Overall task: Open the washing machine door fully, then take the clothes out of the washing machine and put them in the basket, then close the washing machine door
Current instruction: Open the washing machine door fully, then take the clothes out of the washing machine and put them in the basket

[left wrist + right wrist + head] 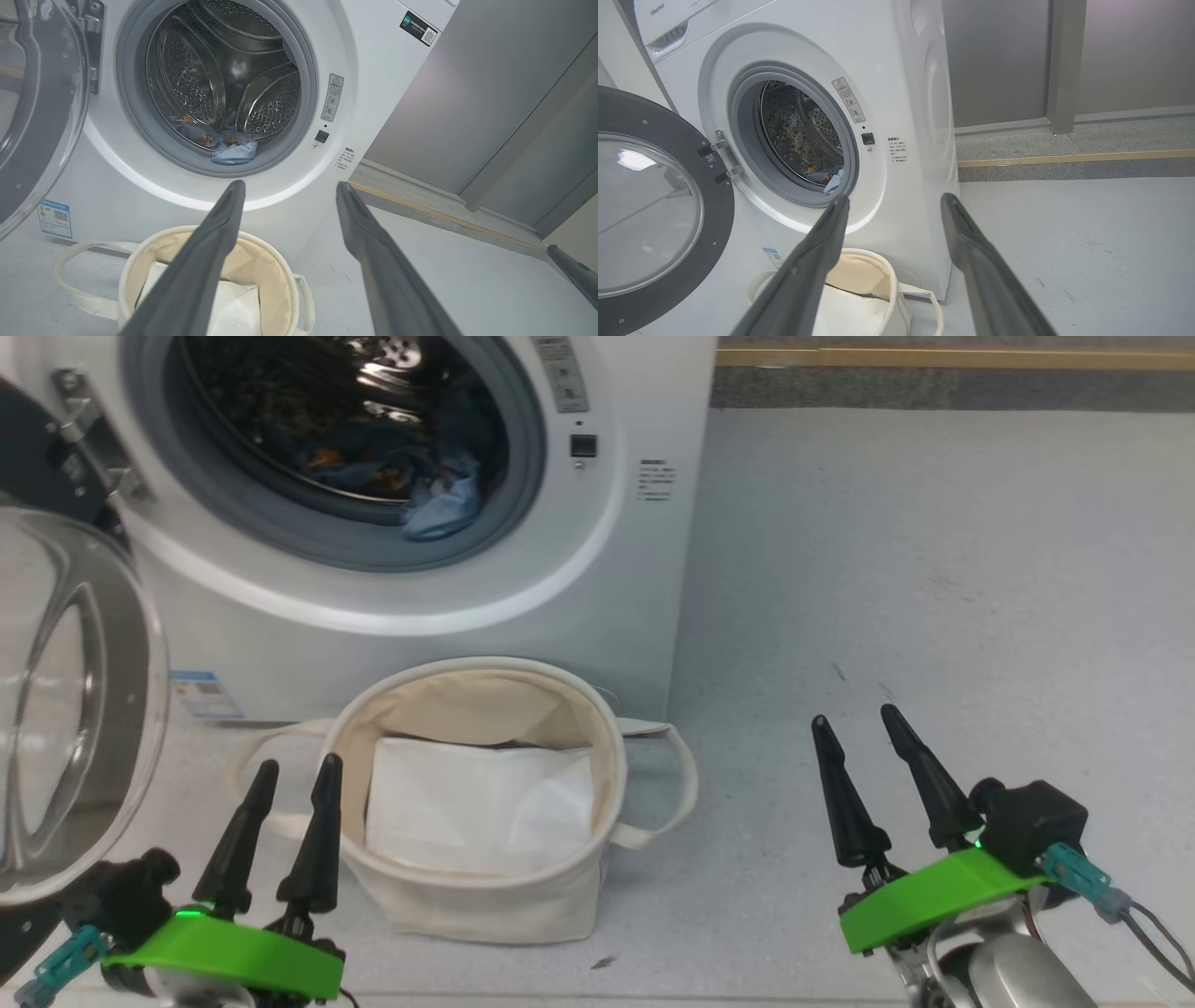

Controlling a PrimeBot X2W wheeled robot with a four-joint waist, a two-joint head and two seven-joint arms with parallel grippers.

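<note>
Hisense logo (657, 8) on white washing machine (878, 93), blue energy label (207, 693), warning sticker (332, 97)

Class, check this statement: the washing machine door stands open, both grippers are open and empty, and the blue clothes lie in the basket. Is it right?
No. The clothes lie inside the washing machine, not in the basket, as the left wrist view shows. The rest holds.
</note>
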